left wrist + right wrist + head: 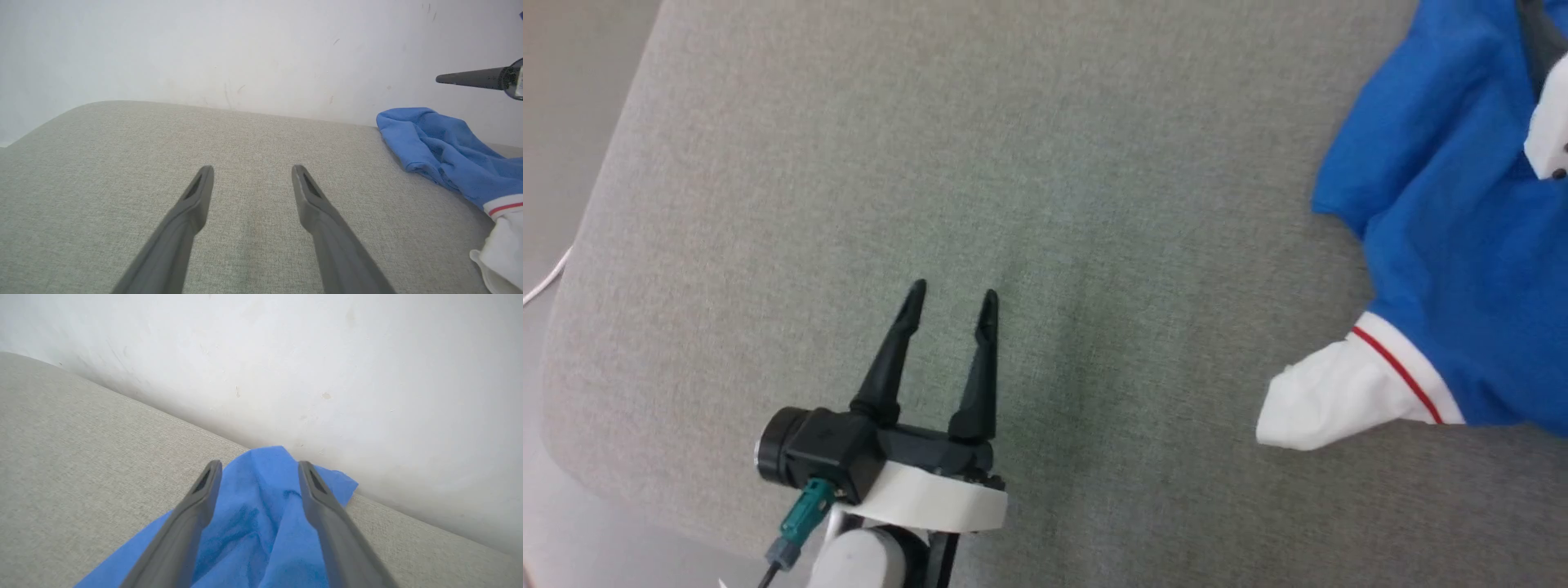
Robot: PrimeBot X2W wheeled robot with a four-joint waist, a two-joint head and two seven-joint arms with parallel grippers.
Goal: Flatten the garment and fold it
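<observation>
Pointing the left pincer away from the robot over the near left part of a grey fabric cushion, fingers spread wide, nothing between them. Shows bare weave beneath both dark fingers in the left wrist view, well apart from the garment. Finds that bright blue garment bunched at the cushion's right side, partly cut off by the head view's right edge, rumpled rather than flat. Sticks out one white sleeve toward the left, lying on the cushion, joined to the blue cloth by white trim with a thin red stripe. Holds the right pincer wide as well, over the blue folds, cloth showing between and under its two fingers but pinched by neither as far as can be told. Reaches nearly to a pale wall with the garment's far edge, at the cushion's back border. Carries a teal connector at the left wrist. Shows a white cable on the floor beside the cushion's left edge.
</observation>
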